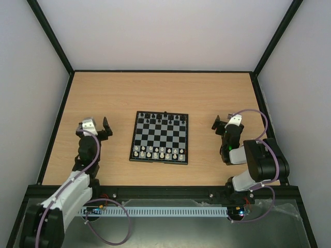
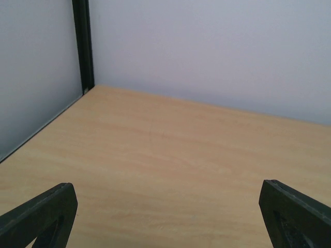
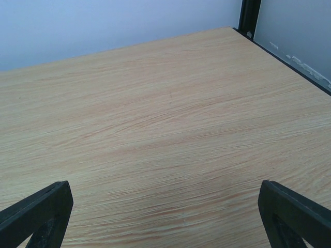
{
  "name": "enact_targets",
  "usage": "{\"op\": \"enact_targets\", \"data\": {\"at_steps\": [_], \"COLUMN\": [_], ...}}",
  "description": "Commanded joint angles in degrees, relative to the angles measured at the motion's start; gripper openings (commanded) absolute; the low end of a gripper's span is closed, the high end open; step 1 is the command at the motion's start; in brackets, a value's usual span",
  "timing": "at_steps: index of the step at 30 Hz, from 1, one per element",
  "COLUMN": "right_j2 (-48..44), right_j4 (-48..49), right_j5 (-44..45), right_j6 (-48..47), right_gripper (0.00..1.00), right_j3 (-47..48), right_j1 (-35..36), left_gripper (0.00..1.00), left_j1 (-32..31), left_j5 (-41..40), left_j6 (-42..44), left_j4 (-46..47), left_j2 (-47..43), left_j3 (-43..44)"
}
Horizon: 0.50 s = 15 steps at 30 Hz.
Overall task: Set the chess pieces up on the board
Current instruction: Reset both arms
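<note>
Already on the board: the chess pieces (image 1: 155, 135) look lined up at both ends. The board (image 1: 159, 160) sits in the middle of the counter (image 1: 103, 98), black men (image 1: 160, 119) along its far rows and white men (image 1: 158, 152) along its near rows.
Done so far: most of the job, I'd say. I can't spot a single man lying loose out on the wood.
Left to do: hard to call from here, since the men are tiny and the black ranks look a touch ragged. One lone black man (image 1: 164, 112) seems to sit right at the far frame, on it or just off it, I can't tell. It may want nudging onto its square.
Left pincer (image 1: 98, 127): released, jaws spread wide with nothing between them. It hangs to the left of the board, well apart from it, and its own camera shows only bare wood between the fingers (image 2: 41, 217).
Right pincer (image 1: 222, 123): released too, gaping and empty. It's off to the right of the board, apart from it, and its fingers (image 3: 39, 214) frame plain grain.
Contact: neither pincer touches the board or any man.
</note>
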Motion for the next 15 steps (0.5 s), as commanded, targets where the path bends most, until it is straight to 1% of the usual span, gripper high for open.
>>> {"op": "enact_targets", "data": {"at_steps": [1,4,6,8,10,14,15], "right_j2": [0.1,0.0,0.1,0.1,0.2,0.1,0.1], "right_j4": [0.8,0.7,0.7,0.8,0.7,0.8,0.8], "right_j5": [-0.2,-0.2,-0.2,-0.2,-0.2,-0.2,-0.2], "right_j6": [-0.7,-0.6,-0.6,-0.6,-0.6,-0.6,-0.6], "right_gripper": [0.99,0.99,0.99,0.99,0.98,0.99,0.99], "right_j3": [1.0,1.1,1.1,1.1,1.1,1.1,1.1], "right_j1": [-0.3,-0.3,-0.3,-0.3,-0.3,-0.3,-0.4], "left_gripper": [0.99,0.99,1.0,0.99,0.99,0.99,1.0], "left_j1": [1.8,3.0,5.0,8.4,9.8,10.4,10.4], "left_j5": [-1.4,-2.9,-3.5,-1.0,1.0,1.7,1.8], "left_j6": [1.4,0.6,-1.1,-3.5,-3.8,-4.3,-3.5], "left_j4": [8.8,9.5,15.8,19.5,19.2,24.6,23.1], "left_j2": [7.6,11.2,13.9,18.5,23.0,31.5,34.0], "left_j3": [1.1,1.7,-0.6,-1.1,1.4,5.0,7.2]}}
